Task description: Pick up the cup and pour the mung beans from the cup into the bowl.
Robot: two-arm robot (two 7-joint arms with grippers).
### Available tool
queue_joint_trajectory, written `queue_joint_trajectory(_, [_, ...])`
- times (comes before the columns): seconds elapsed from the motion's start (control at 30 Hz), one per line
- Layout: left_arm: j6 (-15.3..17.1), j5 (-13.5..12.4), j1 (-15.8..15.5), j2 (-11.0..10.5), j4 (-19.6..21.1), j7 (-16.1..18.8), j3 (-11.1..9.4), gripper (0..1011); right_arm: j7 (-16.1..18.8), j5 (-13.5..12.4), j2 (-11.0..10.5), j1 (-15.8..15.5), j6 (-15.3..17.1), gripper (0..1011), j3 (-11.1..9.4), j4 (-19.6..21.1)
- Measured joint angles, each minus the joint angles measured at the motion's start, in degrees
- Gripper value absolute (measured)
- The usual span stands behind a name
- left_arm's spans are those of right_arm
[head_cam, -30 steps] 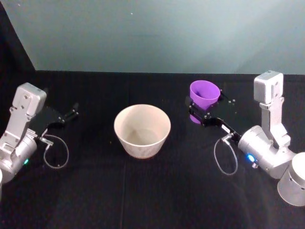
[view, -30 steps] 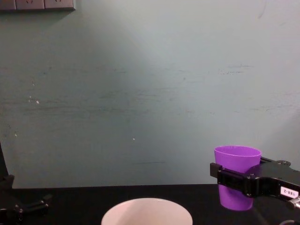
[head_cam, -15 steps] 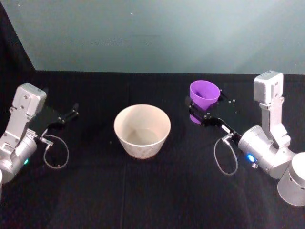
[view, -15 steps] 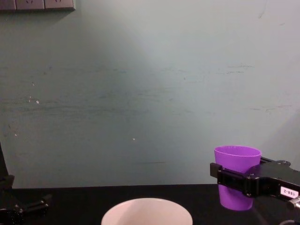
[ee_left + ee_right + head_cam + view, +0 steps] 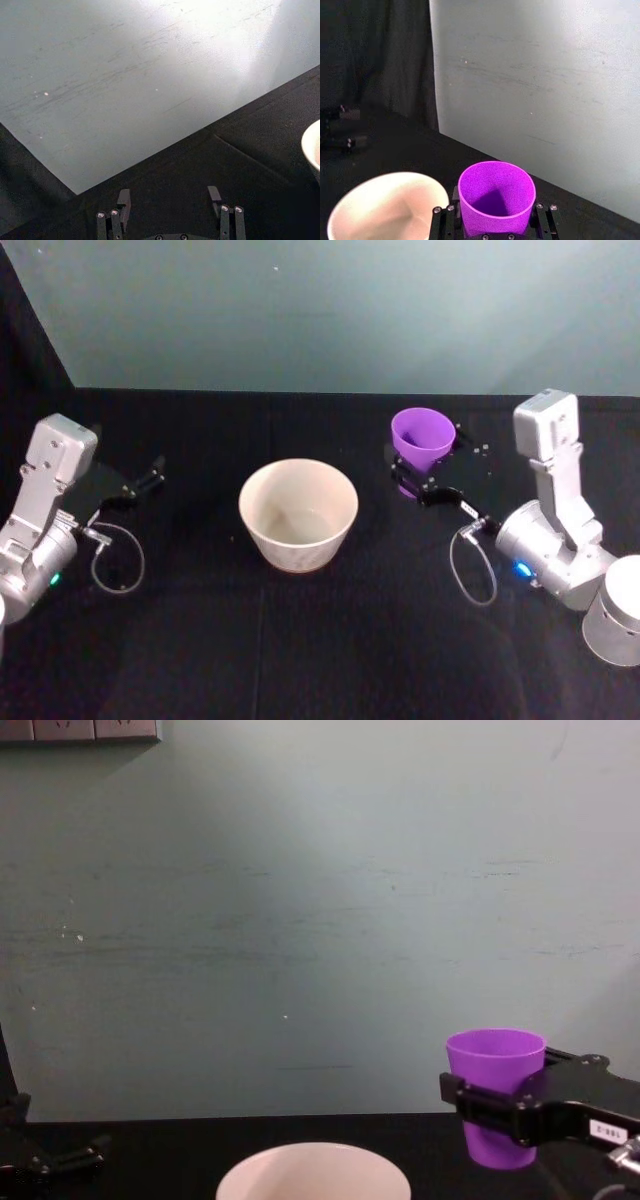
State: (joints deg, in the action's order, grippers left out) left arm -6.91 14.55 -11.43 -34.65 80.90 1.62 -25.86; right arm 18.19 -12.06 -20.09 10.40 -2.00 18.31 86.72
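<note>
The bowl [image 5: 296, 538] stands near the middle of the black bench [image 5: 300, 640]; in the chest view the bottom edge cuts the bowl [image 5: 313, 1161] off, so that only its rim and upper wall show. The cup [image 5: 422, 435] is to the right of the bowl and a little farther back, apart from it, mouth up; the right pincer [image 5: 420, 474] is clamped on it, one black finger on each side of its wall. From the chest the cup [image 5: 495, 1068] looks upright, with the right pincer [image 5: 500, 1115] crossing its lower half; the fingers hide that band, and whether the cup's base touches the bench I cannot tell. The right wrist view looks down into the cup [image 5: 496, 196], where the inside is purple with a dark shade at the bottom; I cannot make out the mung beans there, nor in the bowl [image 5: 380, 200], which lies just beside the cup and is cut off at the lower edge. The left pincer [image 5: 150, 475] sits well to the left of the bowl, low over the bench, its fingers apart and holding nothing; the left wrist view shows the two fingertips [image 5: 123, 198] spread, with the bowl's rim [image 5: 311, 150] just entering at the edge.
</note>
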Motion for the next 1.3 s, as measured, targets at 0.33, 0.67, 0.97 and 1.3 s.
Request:
queue_joint_trajectory(0.33, [0.0, 0.0, 0.0, 0.0, 0.0, 0.0, 0.0, 1000, -3.2, 11.6, -0.6, 2.1, 2.6, 729, 3.8, 1.2])
queue_joint_trajectory(0.67, [0.0, 0.0, 0.0, 0.0, 0.0, 0.0, 0.0, 1000, -3.5, 24.8, -1.0, 6.6, 8.6, 729, 10.0, 3.1])
queue_joint_trajectory(0.97, [0.0, 0.0, 0.0, 0.0, 0.0, 0.0, 0.0, 1000, -2.7, 34.9, -1.5, 9.7, 13.7, 729, 14.9, 5.1])
queue_joint_trajectory(1.3, [0.0, 0.0, 0.0, 0.0, 0.0, 0.0, 0.0, 1000, -1.5, 46.2, -1.9, 12.6, 18.4, 729, 20.2, 5.9])
